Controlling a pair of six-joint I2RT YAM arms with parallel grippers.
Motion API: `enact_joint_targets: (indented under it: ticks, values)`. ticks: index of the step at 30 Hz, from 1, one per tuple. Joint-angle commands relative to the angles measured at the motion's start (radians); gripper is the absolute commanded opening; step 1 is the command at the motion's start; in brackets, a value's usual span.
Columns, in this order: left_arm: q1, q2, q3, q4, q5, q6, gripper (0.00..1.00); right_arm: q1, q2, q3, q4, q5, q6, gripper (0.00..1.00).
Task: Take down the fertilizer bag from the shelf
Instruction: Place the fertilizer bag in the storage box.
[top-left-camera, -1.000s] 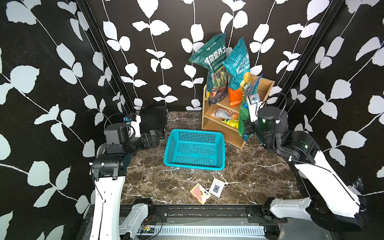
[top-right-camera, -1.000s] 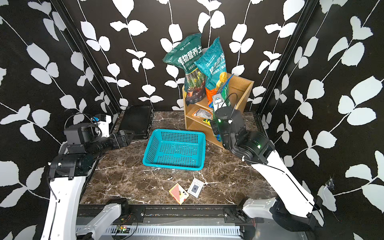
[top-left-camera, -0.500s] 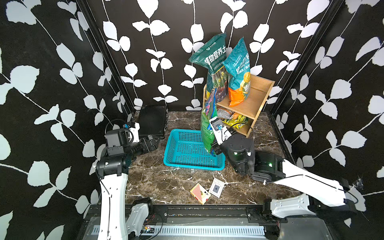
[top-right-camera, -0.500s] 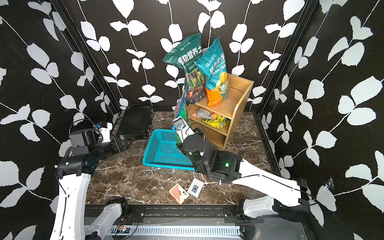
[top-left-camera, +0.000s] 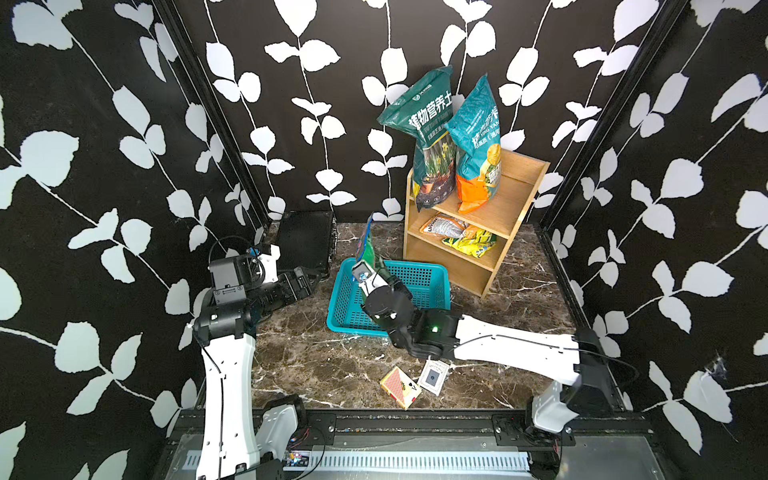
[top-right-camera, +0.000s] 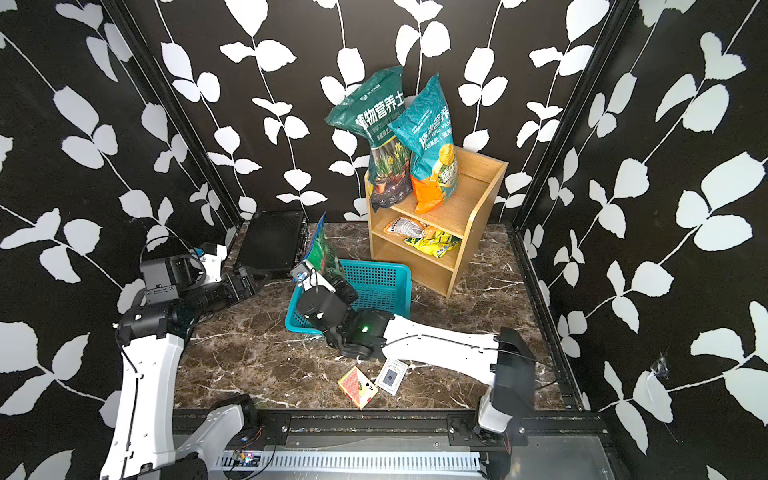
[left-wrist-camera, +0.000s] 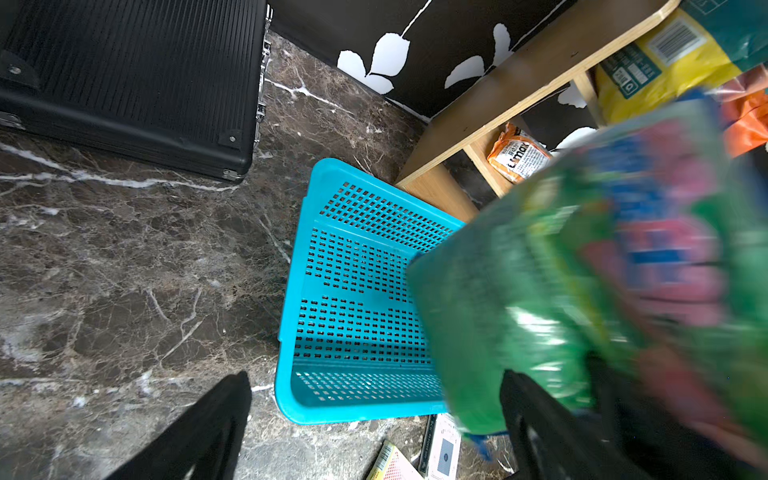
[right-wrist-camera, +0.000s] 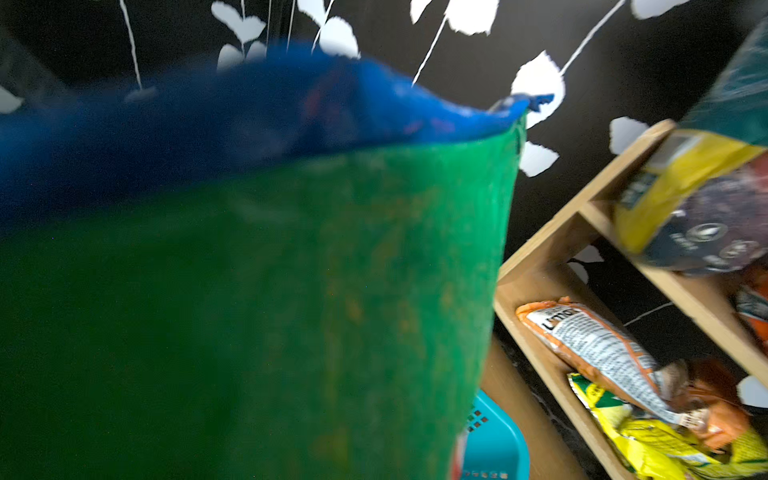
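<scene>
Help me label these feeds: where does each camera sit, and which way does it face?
Top views: high in front, looking down on shelf, turquoise basket; left arm, right arm show.
Left wrist: on left arm, facing basket, black case; open left gripper shows.
Right wrist: on right arm, facing green fertilizer bag, shelf; no arm shows.
Wrists share bag, basket, shelf.

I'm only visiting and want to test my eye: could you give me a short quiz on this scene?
1. True or false: two tall bags stand on the shelf's top tier.
2. The right arm holds: A) a green bag B) a red box C) a black case.
3. Fill in: the shelf's bottom tier is ____.
Key: 1 true; 2 A; 3 empty.
</scene>
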Motion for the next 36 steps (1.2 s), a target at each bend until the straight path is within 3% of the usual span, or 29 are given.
enact_joint_targets:
  ticks: [1, 6, 17, 24, 36]
  values:
    - [0.010, -0.021, 0.010, 0.000, -0.015, 0.007, 0.95, 0.005, -0.003, 0.107, 0.202, 0.028, 0.033, 0.00]
    - [0.015, -0.035, 0.015, -0.010, -0.045, 0.010, 0.95, 0.005, 0.075, 0.129, 0.230, 0.004, 0.046, 0.00]
    - [0.015, -0.033, 0.011, -0.004, -0.034, 0.007, 0.96, 0.005, 0.160, 0.141, 0.333, 0.071, 0.030, 0.00]
    - [0.015, -0.034, 0.012, -0.006, -0.039, 0.007, 0.96, -0.007, 0.238, 0.181, 0.423, 0.130, -0.049, 0.00]
    - [0.015, -0.031, 0.015, -0.005, -0.039, 0.007, 0.97, -0.031, 0.342, 0.208, 0.492, 0.157, -0.033, 0.00]
